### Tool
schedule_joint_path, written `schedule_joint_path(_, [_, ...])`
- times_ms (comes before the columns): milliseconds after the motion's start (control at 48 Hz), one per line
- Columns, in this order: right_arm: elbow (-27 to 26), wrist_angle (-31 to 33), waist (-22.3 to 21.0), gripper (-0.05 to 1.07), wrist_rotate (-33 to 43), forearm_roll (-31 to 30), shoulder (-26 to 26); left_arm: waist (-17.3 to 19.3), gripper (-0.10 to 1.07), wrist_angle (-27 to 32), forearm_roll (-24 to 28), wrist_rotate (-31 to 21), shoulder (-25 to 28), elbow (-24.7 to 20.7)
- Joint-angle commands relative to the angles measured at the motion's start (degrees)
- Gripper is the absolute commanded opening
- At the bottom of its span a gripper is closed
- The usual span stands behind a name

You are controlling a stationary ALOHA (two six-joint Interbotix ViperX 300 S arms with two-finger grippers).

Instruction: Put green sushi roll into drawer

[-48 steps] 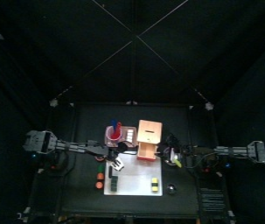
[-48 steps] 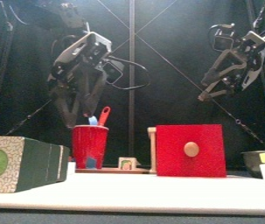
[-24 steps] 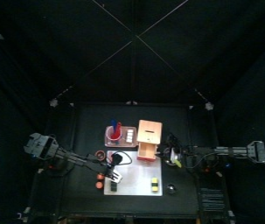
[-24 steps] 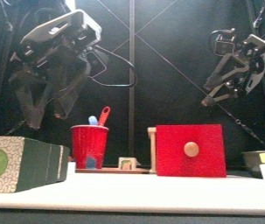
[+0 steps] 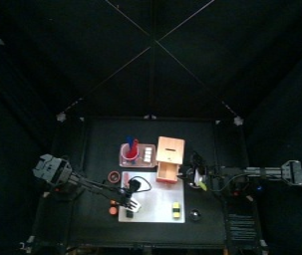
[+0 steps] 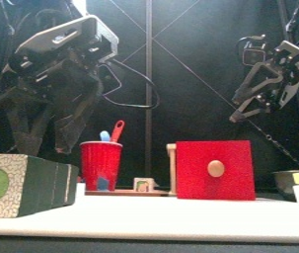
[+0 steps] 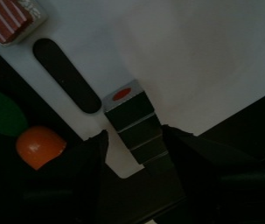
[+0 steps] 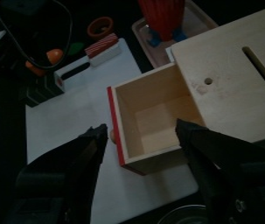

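Observation:
The green sushi roll (image 7: 132,127) is a dark-green segmented piece with a red spot on its far end, lying on the white mat (image 7: 205,61). In the top view the roll (image 5: 134,203) is a tiny dark spot. My left gripper (image 7: 152,162) hangs just above it, open, one jaw on each side and nothing between them; from the front the left gripper (image 6: 39,124) looms high at the left. The drawer (image 8: 152,114) is pulled out of its light-wood box (image 5: 173,154) and holds nothing. My right gripper (image 8: 146,144) hovers open above it.
A red cup (image 6: 102,163) with a blue and a red tool stands left of the drawer's red front (image 6: 215,170). An orange ball (image 7: 38,147) and a black oval (image 7: 66,74) lie by the roll. A block with a green disc (image 6: 20,183) fills the front left.
My left arm has swung from beside the red cup toward the table's front and now hangs over the white mat, its jaws as wide open as before. The right arm has barely moved.

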Motion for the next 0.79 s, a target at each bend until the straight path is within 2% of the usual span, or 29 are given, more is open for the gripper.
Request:
schedule_joint_path(0, [-0.44, -0.18, 0.18, 0.94, 0.0, 0.26, -0.18, -0.09, 0.92, -0.18, -0.97, -1.41, -0.18, -0.97])
schedule_joint_path(188, [0.09, -0.18, 0.18, 0.94, 0.0, 0.44, -0.18, -0.09, 0.98, -0.35, -0.62, -3.87, 1.05, -1.49])
schedule_joint_path(771, [0.79, -0.18, -0.18, 0.94, 0.0, 0.7, -0.18, -0.35, 0.95, -1.14, -1.05, -4.04, 4.66, -1.67])
